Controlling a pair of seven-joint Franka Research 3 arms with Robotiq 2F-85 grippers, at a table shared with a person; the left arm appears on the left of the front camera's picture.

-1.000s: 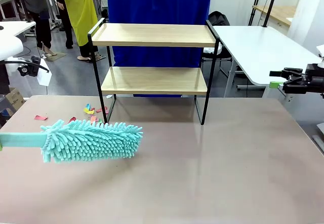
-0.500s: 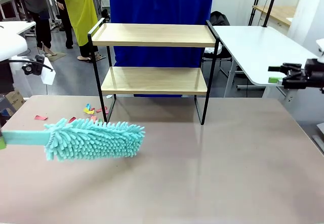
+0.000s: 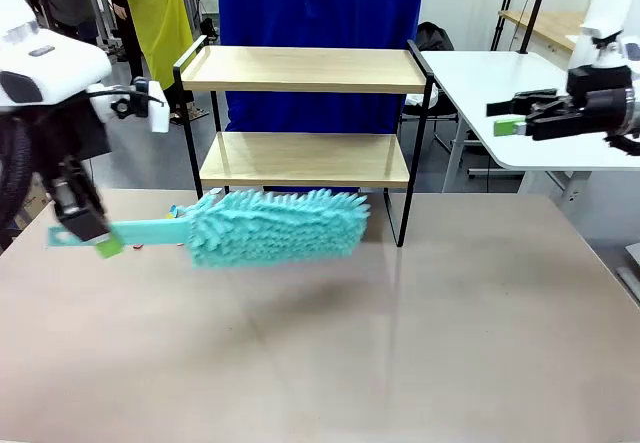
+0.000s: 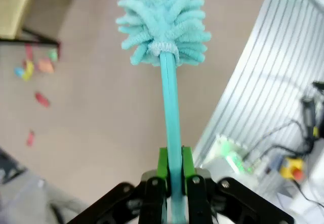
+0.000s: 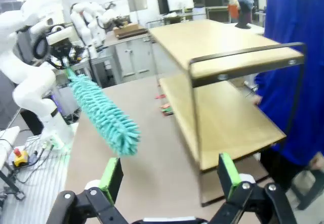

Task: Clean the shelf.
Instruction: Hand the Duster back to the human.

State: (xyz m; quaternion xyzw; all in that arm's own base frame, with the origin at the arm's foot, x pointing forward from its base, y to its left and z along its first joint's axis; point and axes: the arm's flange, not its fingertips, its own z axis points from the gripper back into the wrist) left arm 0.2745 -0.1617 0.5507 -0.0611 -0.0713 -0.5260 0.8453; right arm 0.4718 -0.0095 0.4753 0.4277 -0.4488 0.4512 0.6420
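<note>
Duster (image 3: pixel 275 228) risen toward shelf (image 3: pixel 305 158), left tool (image 4: pixel 173 171) clamped on handle, right tool (image 5: pixel 169 176) apart

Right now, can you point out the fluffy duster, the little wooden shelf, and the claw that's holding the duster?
duster (image 3: pixel 275 226), front view, middle of its fluffy teal head.
shelf (image 3: pixel 305 68), front view, middle of the top wood board.
left gripper (image 4: pixel 173 171), left wrist view, between the green pads clamped on the duster's handle.

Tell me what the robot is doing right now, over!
Left gripper shut on teal duster, held in front of the shelf. Right gripper open, empty, off to the side. Coloured scraps on table by shelf leg.
</note>
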